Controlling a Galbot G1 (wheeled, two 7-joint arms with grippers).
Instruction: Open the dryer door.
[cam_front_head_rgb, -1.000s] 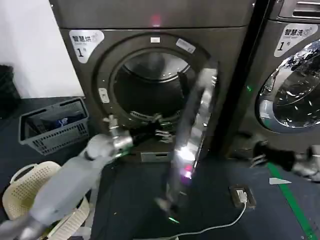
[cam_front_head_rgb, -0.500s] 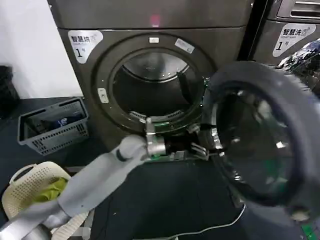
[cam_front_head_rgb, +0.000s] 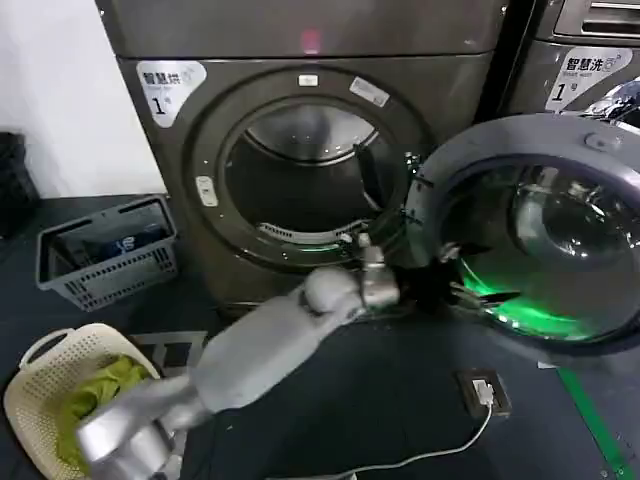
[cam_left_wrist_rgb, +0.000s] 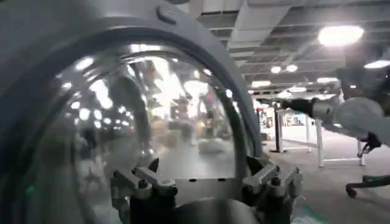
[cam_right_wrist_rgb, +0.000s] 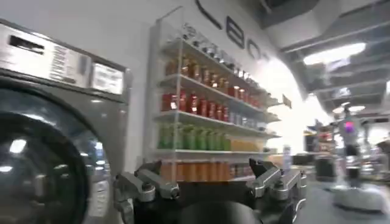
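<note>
Dark grey plastic slatted laundry basket (cam_front_head_rgb: 105, 255) on dark floor, well off from left gripper, toward white wall. Cream perforated plastic basket (cam_front_head_rgb: 55, 385) holding yellow-green cloth (cam_front_head_rgb: 95, 395), beside left arm's base. White cable (cam_front_head_rgb: 440, 450) and small floor socket (cam_front_head_rgb: 485, 392) just below gripper. Right wrist view: glass shelving with red, green, orange bottles (cam_right_wrist_rgb: 201, 115).

One dryer (cam_front_head_rgb: 300, 40) with one open dryer door (cam_front_head_rgb: 540, 230); one neighbouring machine (cam_front_head_rgb: 580, 40); two baskets, grey (cam_front_head_rgb: 105, 250) and cream (cam_front_head_rgb: 60, 395).
</note>
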